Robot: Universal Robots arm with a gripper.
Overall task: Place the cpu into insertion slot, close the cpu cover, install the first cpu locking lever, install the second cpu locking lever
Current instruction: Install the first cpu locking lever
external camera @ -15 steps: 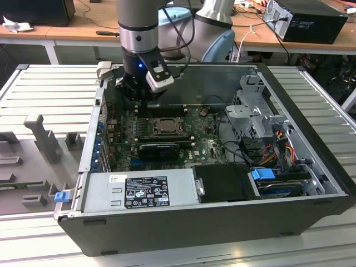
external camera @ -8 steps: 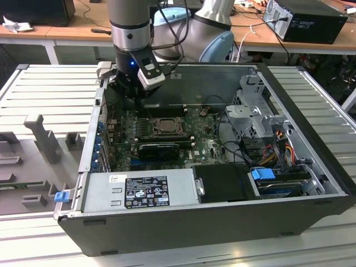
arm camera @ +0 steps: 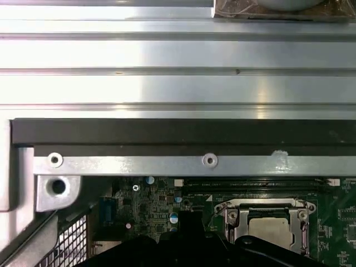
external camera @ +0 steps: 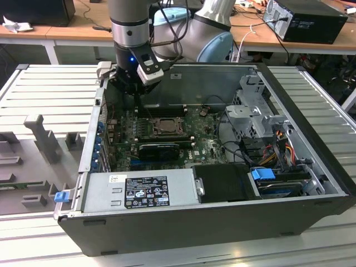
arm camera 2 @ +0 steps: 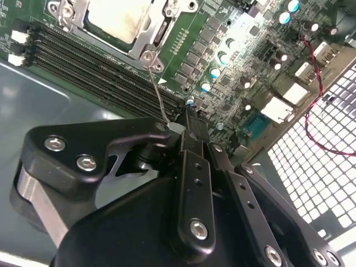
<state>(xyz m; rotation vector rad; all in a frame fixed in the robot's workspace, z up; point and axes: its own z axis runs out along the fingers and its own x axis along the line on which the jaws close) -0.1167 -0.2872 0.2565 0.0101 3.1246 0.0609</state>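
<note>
From where I stand, the arm reaches down into the open computer case (external camera: 222, 83) at the upper left of the exterior view. The hand (external camera: 136, 92) sits low, just beside the insertion slot (external camera: 161, 125). In both wrist views the cpu (arm camera 2: 114, 16) (arm camera: 271, 231) lies flat in that slot, and the cpu cover (arm camera: 229, 219) looks folded down around it.

In the second wrist view the hand (arm camera 2: 186, 119) is clenched. A thin wire locking lever (arm camera 2: 158, 92) runs from the socket's corner straight into the closed fingertips, so I take it the hand is pinching the lever's free end.

That grip is the weak spot, I'd say. The wire is slim and springy (the sort that snaps back hard). If it slides out of the fingertips it could whip up and let the cover lift. A swing off its line could miss the catch and bend the wire. The fingertips also ride close to the memory slots (arm camera 2: 94, 61) and the small parts on the motherboard (arm camera 2: 239, 83), so pressing too low risks scraping them.
</note>
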